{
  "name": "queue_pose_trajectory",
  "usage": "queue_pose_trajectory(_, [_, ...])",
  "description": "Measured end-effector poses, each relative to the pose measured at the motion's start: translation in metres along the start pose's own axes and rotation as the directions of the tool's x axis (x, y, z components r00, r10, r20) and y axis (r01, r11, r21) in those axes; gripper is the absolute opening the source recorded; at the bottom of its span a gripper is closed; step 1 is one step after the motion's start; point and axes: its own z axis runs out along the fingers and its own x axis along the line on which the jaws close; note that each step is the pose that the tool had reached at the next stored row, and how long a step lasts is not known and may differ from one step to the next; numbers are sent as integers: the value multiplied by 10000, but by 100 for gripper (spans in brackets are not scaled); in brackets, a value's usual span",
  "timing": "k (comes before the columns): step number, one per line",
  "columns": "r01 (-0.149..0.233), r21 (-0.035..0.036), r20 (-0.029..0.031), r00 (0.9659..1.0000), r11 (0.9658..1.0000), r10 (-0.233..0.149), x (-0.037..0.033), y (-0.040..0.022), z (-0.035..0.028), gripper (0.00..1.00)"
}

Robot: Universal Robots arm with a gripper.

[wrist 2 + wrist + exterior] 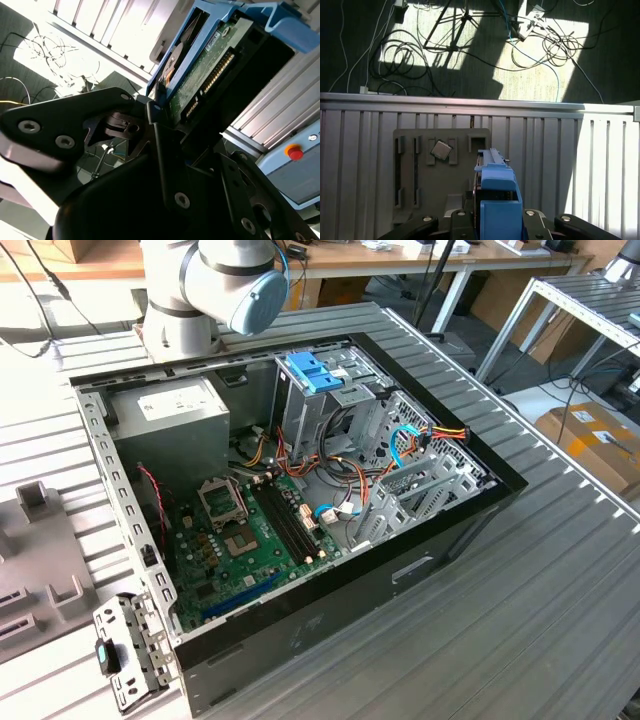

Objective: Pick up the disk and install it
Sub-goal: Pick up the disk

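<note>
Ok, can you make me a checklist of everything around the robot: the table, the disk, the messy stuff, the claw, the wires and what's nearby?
Surface: ribbed metal table, with an open computer case lying on it.
Job's things: the disk, with blue rails, is held in the gripper near a grey tray.
Clutter: a small chip on the tray; a loose metal bracket beside the case.
Grippers: gripper shut on the disk.
Cables: coloured wires inside the case; tangled cables on the floor.
Surroundings: tripod, cardboard box.
</note>
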Motion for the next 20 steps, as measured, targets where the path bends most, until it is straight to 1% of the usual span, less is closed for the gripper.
queue_pose_trajectory(4, [-1, -2, 0, 10000, 10000, 1, -1, -2, -17, 36])
queue_pose_trajectory(15, [0, -2, 0, 10000, 10000, 0, -7, -5, -154, 36])
queue_pose_trajectory(20, [0, -3, 0, 10000, 10000, 0, -8, -7, -166, 36])
